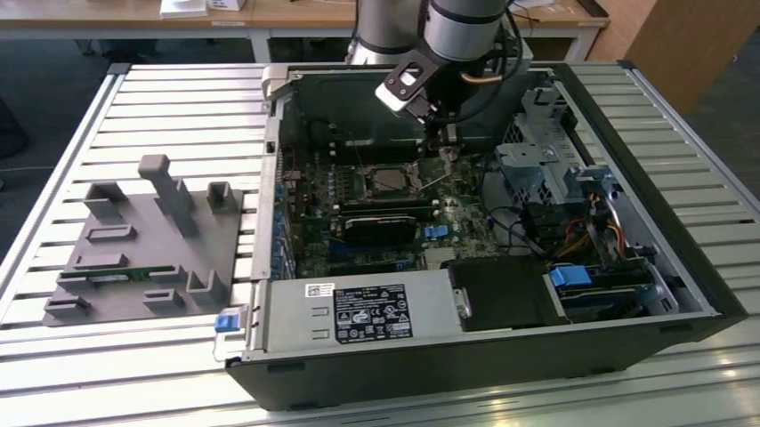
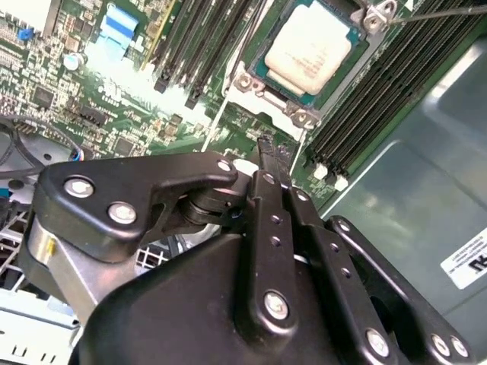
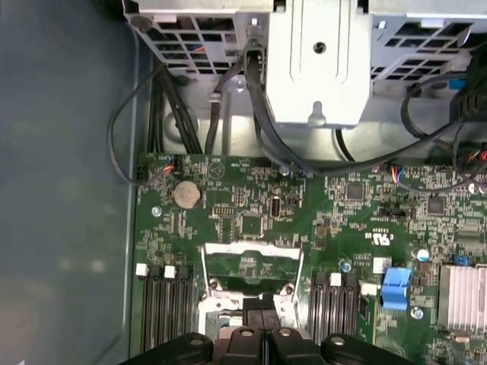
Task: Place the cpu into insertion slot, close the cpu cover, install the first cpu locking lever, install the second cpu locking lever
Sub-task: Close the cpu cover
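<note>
Closest to the lens in the second wrist view is the gripper (image 2: 275, 149): matte black link bars studded with bright round screw heads, hinged on a rounded black body. Its two long, flat fingers (image 2: 266, 220) lie pressed together, and nothing shows between them. The tips hang just beside the near corner of the cpu cover (image 2: 268, 95), and whether they touch it cannot be told.

The cover is a thin silver frame plate swung open, away from the cpu (image 2: 308, 47). The cpu is a pale, dull metal square seated in the insertion slot (image 2: 261, 68). A thin wire lever (image 2: 445, 11) runs off from the socket's far corner. In the exterior view a similar rod (image 1: 436, 181) slants up beside the socket.

Long, narrow black memory slots (image 2: 365, 99) flank the socket on the glossy green circuit board (image 2: 114, 99).

In the first wrist view the joined fingertips (image 3: 263, 308) point at a silver bracket. Beyond it are a round coin cell (image 3: 187, 195), a blue clip (image 3: 396, 287), ribbed heat-sink fins (image 3: 464, 293) and black cables (image 3: 175, 114) hanging from a perforated metal cage.

The exterior view shows the arm reaching down over the far wall of the open black case (image 1: 475, 374). A label-bearing box (image 1: 362, 313) sits at the case's near side. The case stands on a slatted metal table (image 1: 142, 116), with a grey moulded fixture (image 1: 142, 249) well apart on the exterior view's left.
</note>
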Available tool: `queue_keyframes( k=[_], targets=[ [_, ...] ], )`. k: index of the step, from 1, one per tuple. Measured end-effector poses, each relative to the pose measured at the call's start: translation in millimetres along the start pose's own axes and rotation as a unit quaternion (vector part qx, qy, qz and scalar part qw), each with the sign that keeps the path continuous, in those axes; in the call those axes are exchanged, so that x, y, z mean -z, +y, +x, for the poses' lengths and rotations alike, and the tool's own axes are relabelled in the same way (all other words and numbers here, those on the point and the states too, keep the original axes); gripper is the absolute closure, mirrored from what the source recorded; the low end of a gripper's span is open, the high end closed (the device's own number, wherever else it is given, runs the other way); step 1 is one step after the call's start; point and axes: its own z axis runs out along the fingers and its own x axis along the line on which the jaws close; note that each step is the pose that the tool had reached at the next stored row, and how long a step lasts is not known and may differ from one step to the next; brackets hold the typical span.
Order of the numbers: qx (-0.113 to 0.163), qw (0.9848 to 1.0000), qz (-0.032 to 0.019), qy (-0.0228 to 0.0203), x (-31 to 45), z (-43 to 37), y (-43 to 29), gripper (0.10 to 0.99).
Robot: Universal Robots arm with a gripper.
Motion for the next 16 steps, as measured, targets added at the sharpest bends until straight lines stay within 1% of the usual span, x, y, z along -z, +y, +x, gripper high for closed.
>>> queue_keyframes(
  k=[4, 8, 16],
  targets=[
    [0.0, 1.0, 0.0, 0.0, 0.0, -0.1, 4.2, 0.98],
    [0.0, 1.0, 0.0, 0.0, 0.0, -0.2, 6.8, 0.98],
    [0.0, 1.0, 0.0, 0.0, 0.0, -0.2, 7.2, 0.98]
  ],
)
